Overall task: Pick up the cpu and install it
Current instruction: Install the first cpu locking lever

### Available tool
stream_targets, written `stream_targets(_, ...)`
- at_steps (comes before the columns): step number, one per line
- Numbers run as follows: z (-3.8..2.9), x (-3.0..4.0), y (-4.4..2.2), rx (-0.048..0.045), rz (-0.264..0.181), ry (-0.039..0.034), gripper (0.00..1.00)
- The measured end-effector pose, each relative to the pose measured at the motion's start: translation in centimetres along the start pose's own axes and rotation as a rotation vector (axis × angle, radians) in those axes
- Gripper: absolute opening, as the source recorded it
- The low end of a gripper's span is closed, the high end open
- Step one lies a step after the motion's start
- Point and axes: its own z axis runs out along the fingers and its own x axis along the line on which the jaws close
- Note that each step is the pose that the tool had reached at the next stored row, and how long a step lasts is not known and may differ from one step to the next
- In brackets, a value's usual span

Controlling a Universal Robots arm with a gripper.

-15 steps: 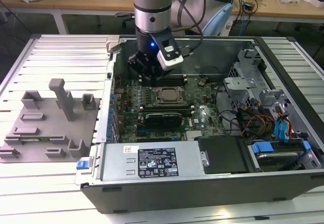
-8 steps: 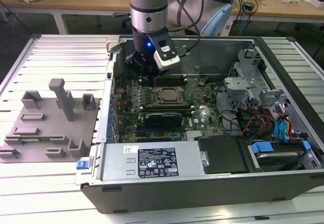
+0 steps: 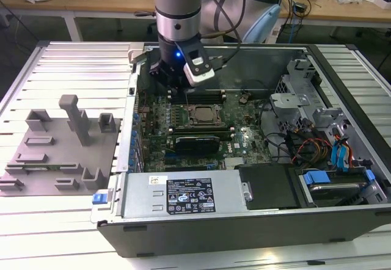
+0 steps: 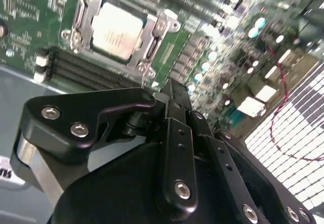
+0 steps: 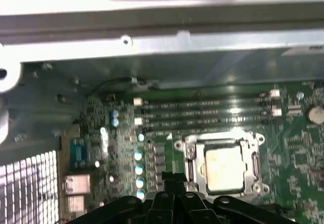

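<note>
The cpu (image 4: pixel 116 31) lies inside the metal-rimmed socket frame (image 4: pixel 154 29) on the motherboard (image 4: pixel 23 11), memory slots (image 4: pixel 76 69) just beside, while the empty claw (image 4: pixel 171 88), fingers together, hangs above.

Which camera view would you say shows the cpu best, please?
The second wrist view: the cpu looks largest there, its silvery top unobstructed inside the socket frame. The first wrist view shows the cpu whole but smaller. In the exterior view the cpu is a tiny square on the motherboard.
</note>
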Motion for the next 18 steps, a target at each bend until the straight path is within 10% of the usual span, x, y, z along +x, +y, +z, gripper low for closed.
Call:
stream_targets(3,-0.01,0.13,-0.01,-0.0594,0.002,0.0039,0.11)
stream_targets(9,-0.01,0.28,-0.02,-0.1254,0.004,0.0082,0.11)
stream_targets(18,0.04,-0.50,0.03,-0.1284,0.005,0.0087,0.11)
